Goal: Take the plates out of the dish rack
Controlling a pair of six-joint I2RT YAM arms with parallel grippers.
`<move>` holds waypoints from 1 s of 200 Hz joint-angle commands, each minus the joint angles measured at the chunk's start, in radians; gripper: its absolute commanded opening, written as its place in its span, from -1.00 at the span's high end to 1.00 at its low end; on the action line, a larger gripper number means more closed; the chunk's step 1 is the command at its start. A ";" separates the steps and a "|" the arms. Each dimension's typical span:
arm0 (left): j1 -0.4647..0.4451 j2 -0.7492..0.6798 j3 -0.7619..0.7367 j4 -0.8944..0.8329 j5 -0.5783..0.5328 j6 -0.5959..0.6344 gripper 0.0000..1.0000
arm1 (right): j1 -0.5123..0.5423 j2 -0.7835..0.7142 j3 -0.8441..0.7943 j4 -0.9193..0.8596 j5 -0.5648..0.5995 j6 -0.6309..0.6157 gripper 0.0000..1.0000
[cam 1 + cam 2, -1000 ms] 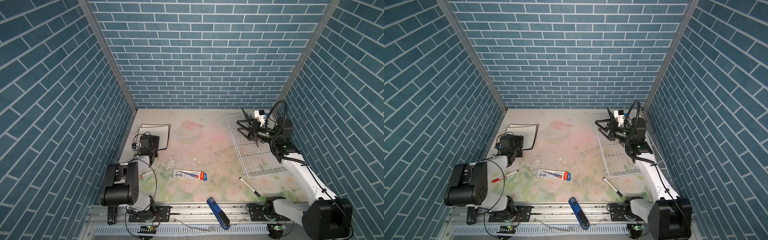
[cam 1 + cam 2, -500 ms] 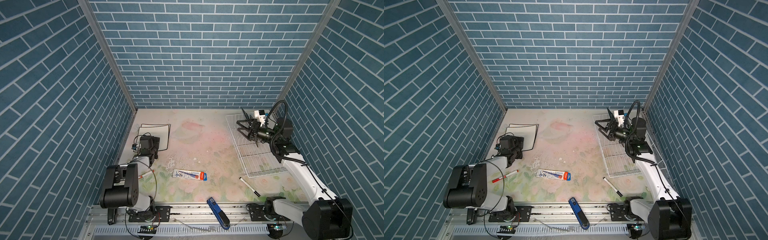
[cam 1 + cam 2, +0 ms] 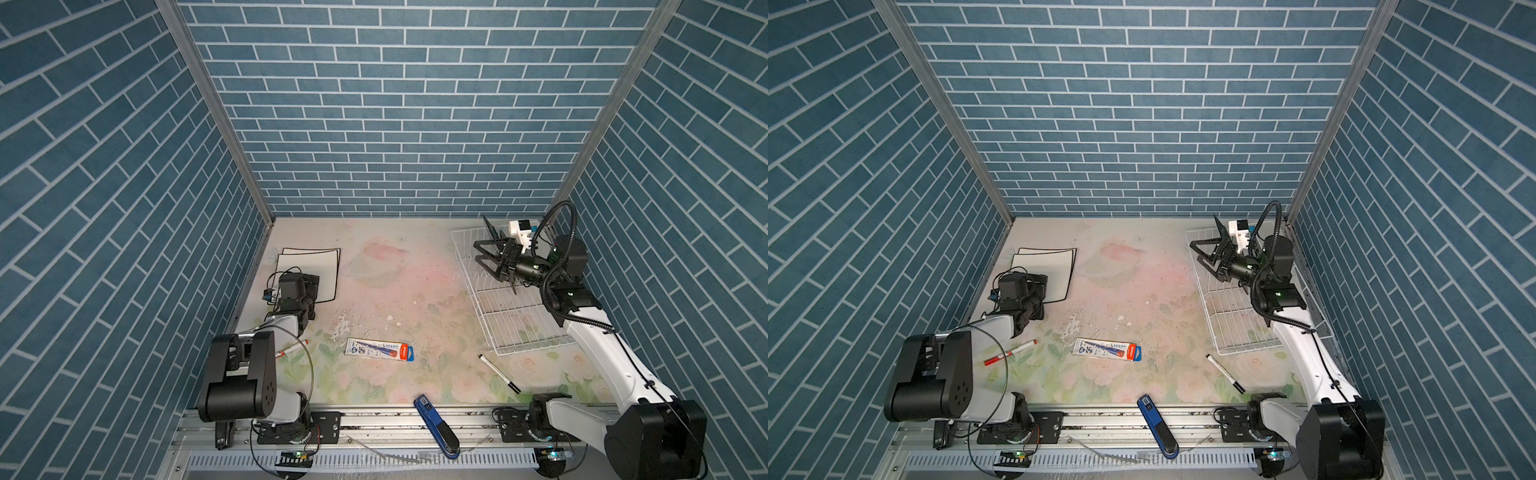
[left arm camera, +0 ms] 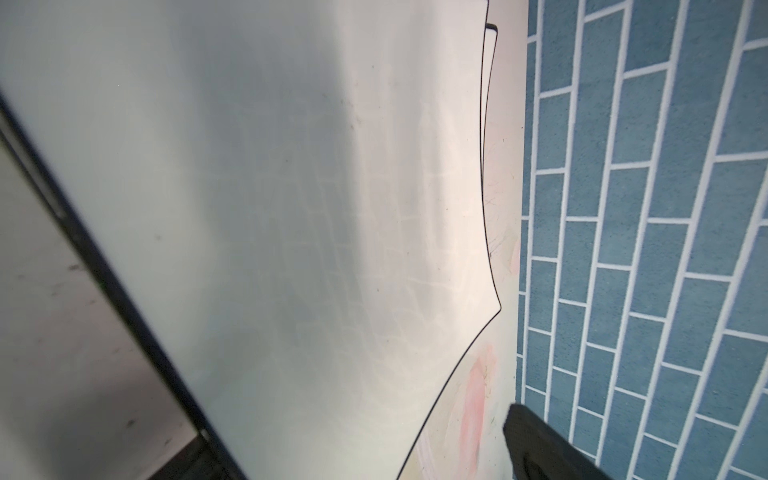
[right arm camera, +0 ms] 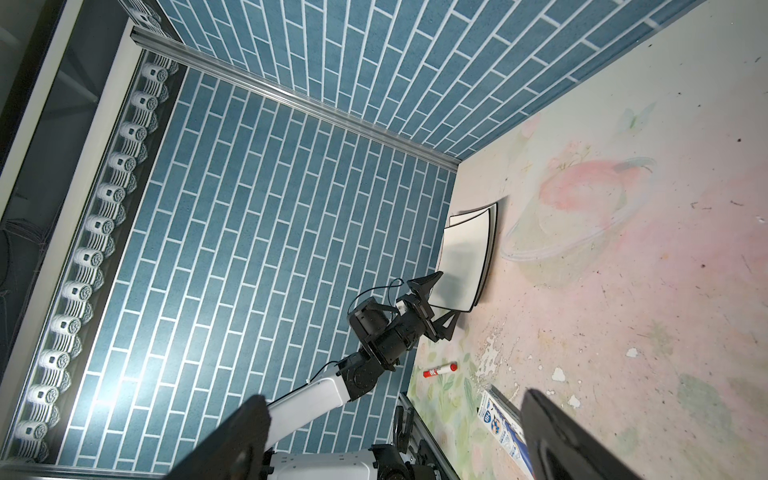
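Two square white plates point(image 3: 309, 266) point(image 3: 1044, 266) with thin black rims lie stacked flat on the table at the left. In the right wrist view, the plates point(image 5: 463, 257) show as a stack. My left gripper point(image 3: 311, 286) point(image 3: 1040, 286) point(image 5: 438, 305) is open at their near edge, one finger on each side of it. The top plate point(image 4: 291, 208) fills the left wrist view, with one fingertip point(image 4: 540, 449) beside it. My right gripper point(image 3: 478, 251) point(image 3: 1196, 251) point(image 5: 399, 440) hovers open and empty over the white wire dish rack point(image 3: 519, 328) point(image 3: 1233, 328), where I see no plate.
A red marker point(image 3: 291, 349), a blue and orange carton point(image 3: 380, 349) and a black pen point(image 3: 498, 374) lie on the floral table. A blue stapler-like tool point(image 3: 436, 426) rests on the front rail. Brick walls close in on three sides.
Hardly anything has moved. The left arm has shifted slightly by the plates; the right arm holds still over the rack.
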 commanded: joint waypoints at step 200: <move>0.051 0.035 0.223 -0.384 -0.092 0.191 -0.99 | 0.002 -0.020 -0.033 0.013 0.001 -0.048 -0.90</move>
